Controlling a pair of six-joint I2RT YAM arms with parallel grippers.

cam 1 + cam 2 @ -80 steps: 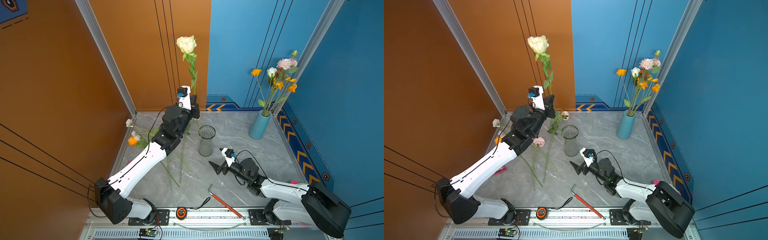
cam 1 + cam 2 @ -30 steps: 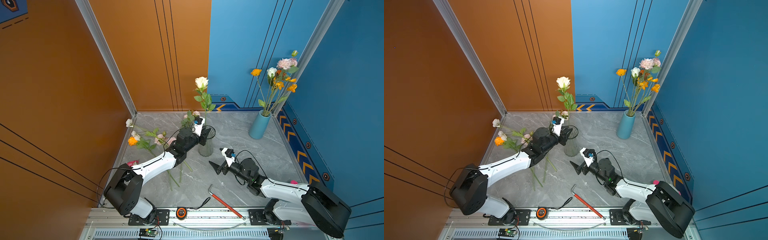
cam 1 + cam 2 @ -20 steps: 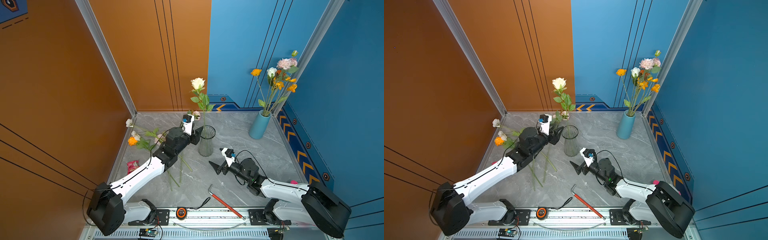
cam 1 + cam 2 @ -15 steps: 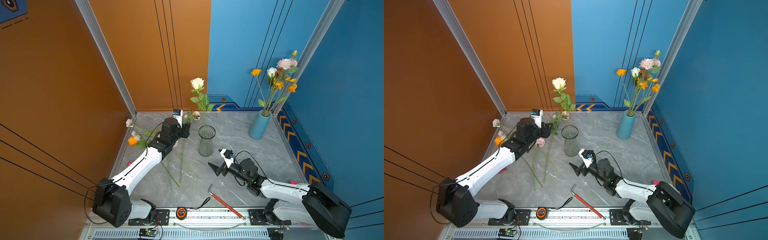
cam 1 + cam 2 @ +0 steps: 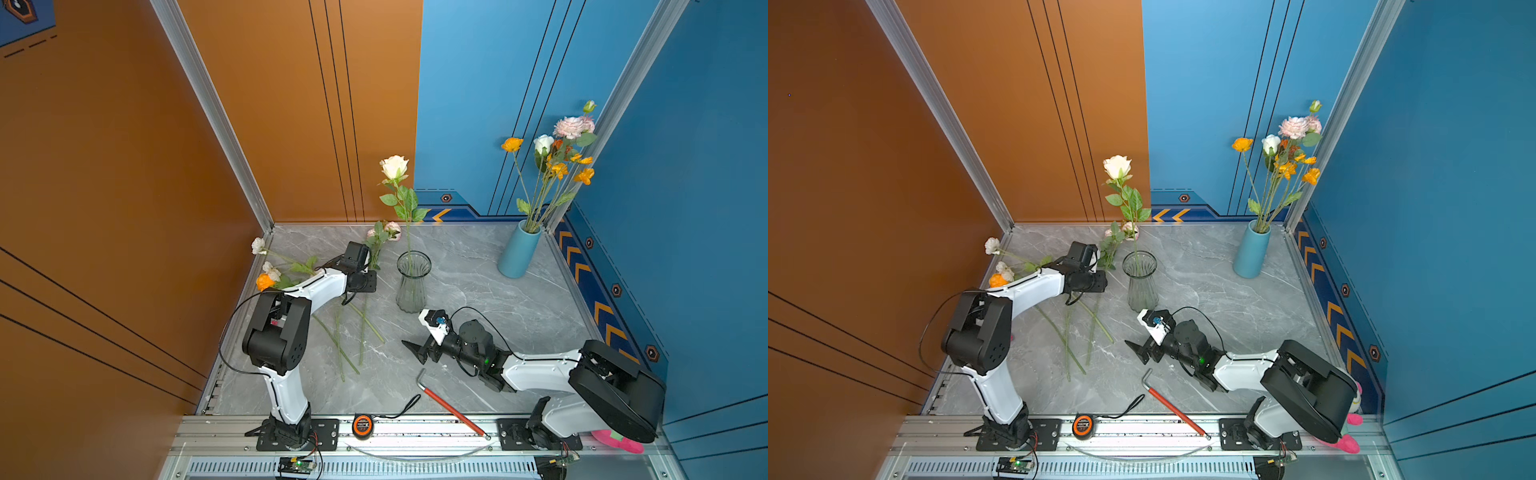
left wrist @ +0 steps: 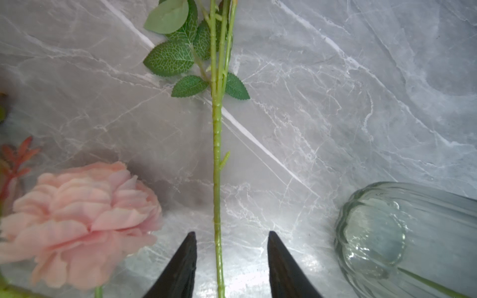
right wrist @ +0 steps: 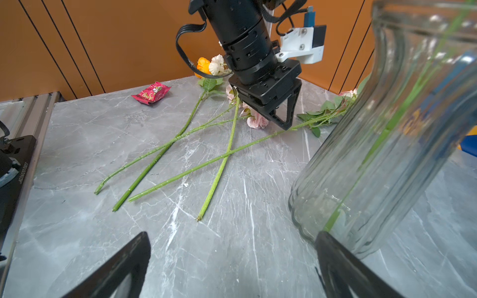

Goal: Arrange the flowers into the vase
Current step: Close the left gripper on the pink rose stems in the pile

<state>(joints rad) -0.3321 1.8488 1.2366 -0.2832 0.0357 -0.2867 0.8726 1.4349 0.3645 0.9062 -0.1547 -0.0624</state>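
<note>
Two vases stand on the counter (image 5: 478,291): a glass vase (image 5: 412,282) near the middle and a blue vase (image 5: 518,254) in the far right corner, which holds a full bunch (image 5: 559,169). One cream rose (image 5: 394,167) stands upright in the glass vase. Four flowers (image 7: 178,134) lie crossed on the counter to its left. One red-handled tool (image 5: 451,409), one tape measure (image 5: 362,424) and one red packet (image 7: 151,94) lie apart from them.

The left hand (image 6: 231,233) is released, its two fingers straddling one stem (image 6: 216,154) without touching it, with a pink bloom (image 6: 77,219) beside it. The right hand (image 7: 232,236) is spread wide and empty, low beside the glass vase.

Moments earlier the left hand held the cream rose high, then lowered it into the glass vase. It has since let go and moved over to the lying flowers. The right hand has moved only slightly.
</note>
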